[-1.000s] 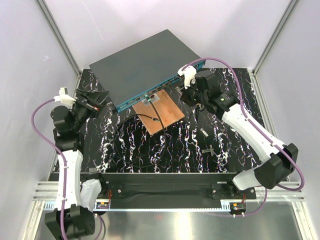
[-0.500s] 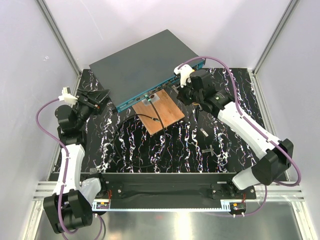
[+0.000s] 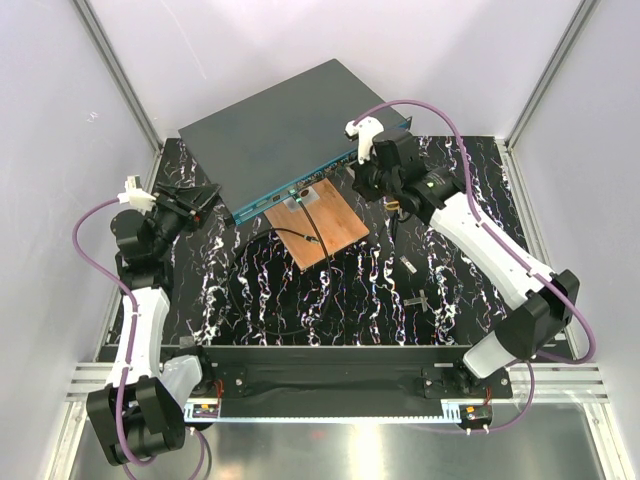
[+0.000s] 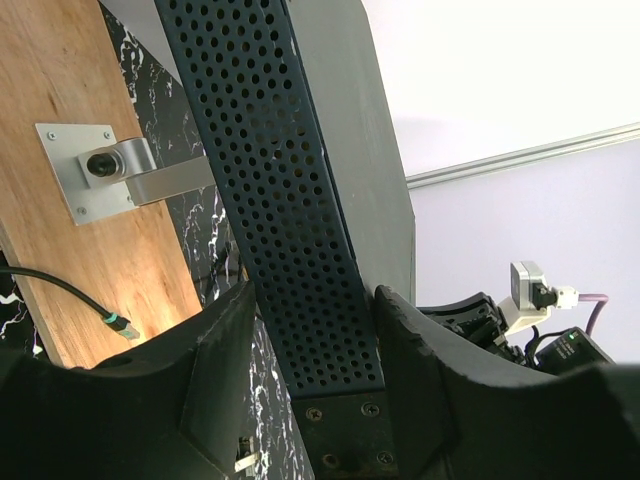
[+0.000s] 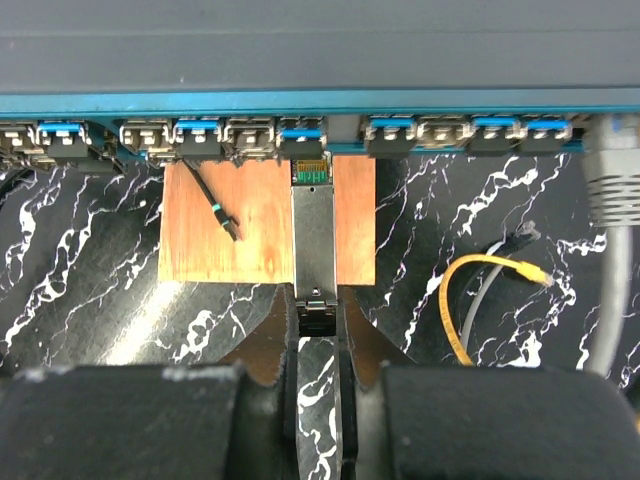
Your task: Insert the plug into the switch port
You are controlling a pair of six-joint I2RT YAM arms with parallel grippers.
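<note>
1. One plug (image 5: 313, 240) pinched in the right gripper (image 5: 316, 320); its tip is at a port mouth on the switch (image 5: 320, 60), most of it outside.
2. One grey cable (image 5: 610, 180) at the port row's right end.
3. One board (image 5: 200, 230) beneath the plug.
4. Switch's end clamped by the left gripper (image 4: 315, 310).

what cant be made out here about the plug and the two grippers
Right wrist: the plug tip meets the switch port row, but this angle does not show whether it has entered.
Top external: the right gripper covers the plug in part.
Left wrist: the left gripper flanks the switch's perforated side; real contact cannot be made out.
Right wrist: the grey cable is cut off by the right edge.
</note>
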